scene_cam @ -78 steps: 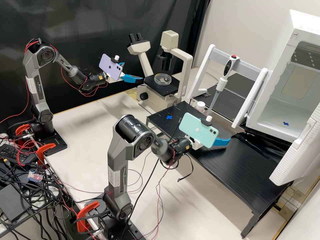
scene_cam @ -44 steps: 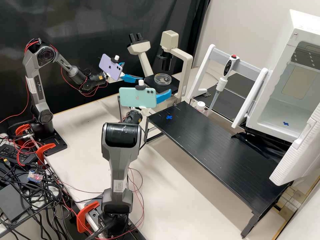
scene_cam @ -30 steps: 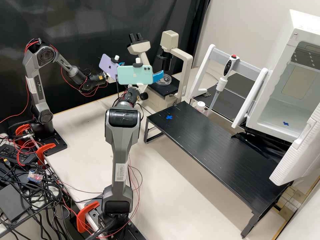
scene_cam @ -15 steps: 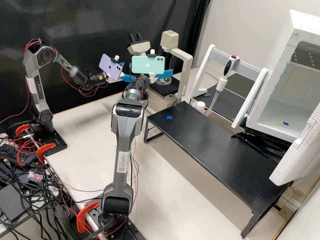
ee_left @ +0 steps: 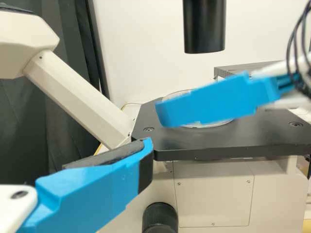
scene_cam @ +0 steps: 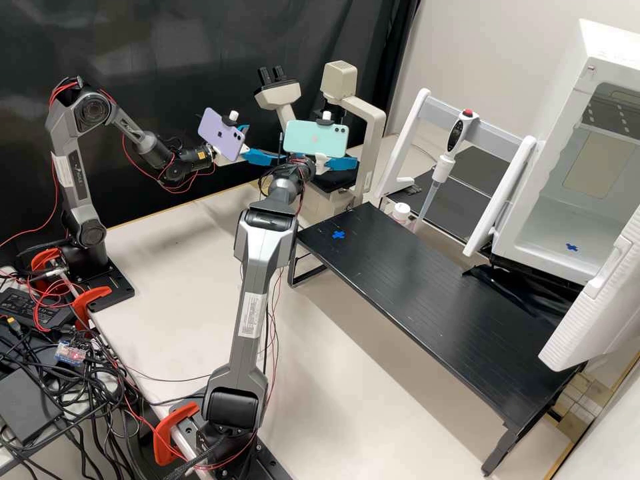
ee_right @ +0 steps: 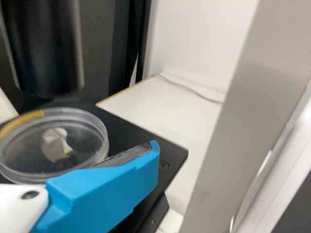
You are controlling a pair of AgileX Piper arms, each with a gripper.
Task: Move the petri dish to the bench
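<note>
Our right gripper (scene_cam: 347,163) has come to the petri dish (ee_right: 56,143).
Over the last couple of seconds we have swung it from above the black bench (scene_cam: 433,300) to the far-left microscope (scene_cam: 375,127), and in the last half second it has slid a little farther right, beside the stage (ee_left: 243,141). The dish lies flat on that stage, under the dark tube (ee_left: 204,26), so the move to the bench is still ahead of us. One blue finger runs along the dish's rim; its bare pad suggests the fingers are spread, though we can't tell whether they touch the dish. The left gripper (scene_cam: 267,143) has kept still, its fingers apart and holding nothing. Next, we judge, comes lining up both fingers around the rim before closing, lest the dish skid.
</note>
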